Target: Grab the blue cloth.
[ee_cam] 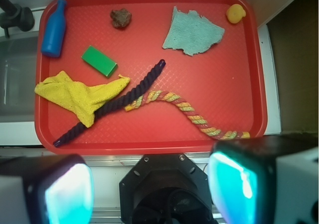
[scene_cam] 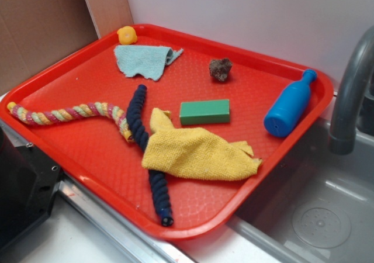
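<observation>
A red tray (scene_cam: 70,152) sits beside a grey sink (scene_cam: 327,216), with a curved grey tap (scene_cam: 350,93) rising at the right edge of the exterior view. The blue cloth (scene_cam: 145,59) lies flat on the tray floor in the upper left of that view, near the back rim and just beside a small yellow toy (scene_cam: 127,35) tucked into the corner; in the wrist view the same cloth (ee_cam: 192,32) appears in the upper right, next to the yellow toy (ee_cam: 236,13). Nothing rests on the cloth and nothing touches it. Near the middle of the tray a green block (scene_cam: 204,111) lies flat, with a small brown lump (scene_cam: 220,69) behind it and a blue bottle (scene_cam: 289,104) on its side toward the right rim. A larger yellow cloth (scene_cam: 196,152) lies crumpled at the lower centre, draped over a dark navy rope (scene_cam: 153,175) that runs from the tray's middle toward the front rim. A striped pastel rope (scene_cam: 64,114) curves in from the left rim and meets the navy one beside the yellow cloth. In the wrist view the gripper (ee_cam: 149,189) hangs over the tray's near edge at the bottom of the frame, its two fingers (ee_cam: 65,194) spread wide apart, holding nothing, well away from the blue cloth.
</observation>
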Controlling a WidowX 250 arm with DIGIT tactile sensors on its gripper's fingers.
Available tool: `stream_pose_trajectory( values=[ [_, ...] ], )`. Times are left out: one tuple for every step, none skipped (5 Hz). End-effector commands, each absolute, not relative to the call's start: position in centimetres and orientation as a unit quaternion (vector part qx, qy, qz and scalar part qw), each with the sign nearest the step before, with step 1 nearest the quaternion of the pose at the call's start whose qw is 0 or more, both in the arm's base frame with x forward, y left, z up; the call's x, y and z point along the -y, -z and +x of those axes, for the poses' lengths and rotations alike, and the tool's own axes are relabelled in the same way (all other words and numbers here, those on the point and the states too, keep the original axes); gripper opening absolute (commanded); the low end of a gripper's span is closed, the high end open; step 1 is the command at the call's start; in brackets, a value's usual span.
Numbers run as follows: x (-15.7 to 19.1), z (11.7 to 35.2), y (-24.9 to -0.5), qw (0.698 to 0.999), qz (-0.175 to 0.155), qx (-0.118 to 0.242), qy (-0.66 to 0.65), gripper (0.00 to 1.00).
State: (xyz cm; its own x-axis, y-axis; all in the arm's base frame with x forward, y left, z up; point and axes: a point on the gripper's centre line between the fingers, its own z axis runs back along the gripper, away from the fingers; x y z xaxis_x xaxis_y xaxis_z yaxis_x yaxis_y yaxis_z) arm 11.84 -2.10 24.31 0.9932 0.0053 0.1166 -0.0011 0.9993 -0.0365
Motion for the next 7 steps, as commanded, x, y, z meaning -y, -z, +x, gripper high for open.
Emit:
stream_pose_trajectory(
  values=[
    [2.1,11.8,-24.3,0.998,-0.018,0.058,-0.002,1.00],
    [-0.9,16.3,-20.0,0.999,0.006,0.028,-0.039,1.00],
    [-3.1,20.9,-16.9,0.993,0.042,0.029,-0.105,1.00],
    [-5.8,24.5,-13.6,0.987,0.033,0.069,-0.143,1.00],
    [-7.4,26.4,-11.2,0.998,-0.029,0.059,-0.023,1.00],
    [-8.7,28.5,-8.4,0.994,0.011,0.033,0.105,1.00],
    [-7.6,29.4,-6.6,0.972,0.048,0.015,0.230,1.00]
  ],
)
